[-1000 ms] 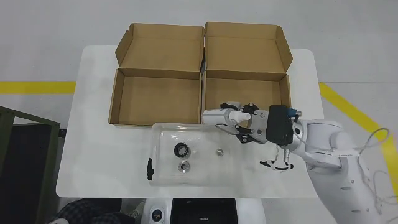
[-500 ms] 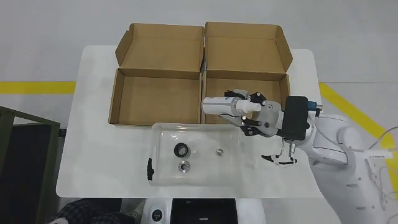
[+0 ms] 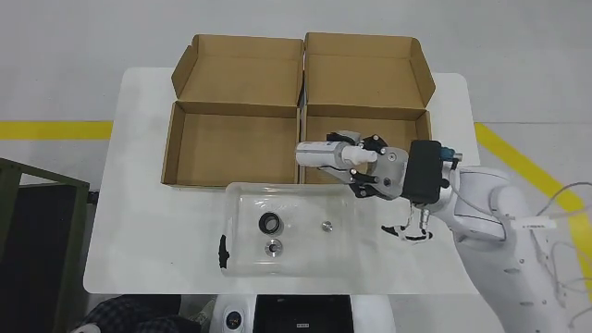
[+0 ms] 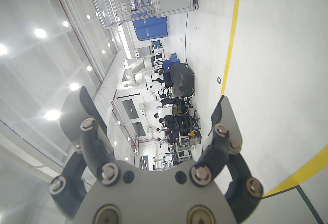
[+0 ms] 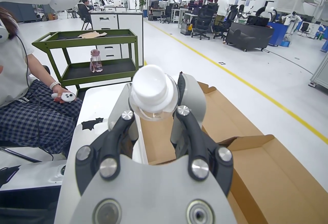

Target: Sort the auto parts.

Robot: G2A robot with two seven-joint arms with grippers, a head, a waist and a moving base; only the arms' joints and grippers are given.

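Observation:
My right gripper (image 3: 363,168) is shut on a white cylindrical part (image 3: 322,154), held level above the near wall of the right cardboard box (image 3: 407,132). In the right wrist view the white part (image 5: 151,93) sits between the gripper's (image 5: 153,107) fingers, with the box (image 5: 256,158) below. A clear tray (image 3: 305,261) in front of the boxes holds a black ring (image 3: 270,223), a metal fitting (image 3: 274,247) and a small nut (image 3: 326,226). My left gripper (image 4: 153,97) is open, holds nothing and hangs high off the table, facing the room.
The left cardboard box (image 3: 231,148) stands open beside the right one. A black clip (image 3: 223,252) lies at the tray's left end. A green cart (image 3: 37,240) stands left of the table.
My right gripper has lifted the white part a little, almost straight up.

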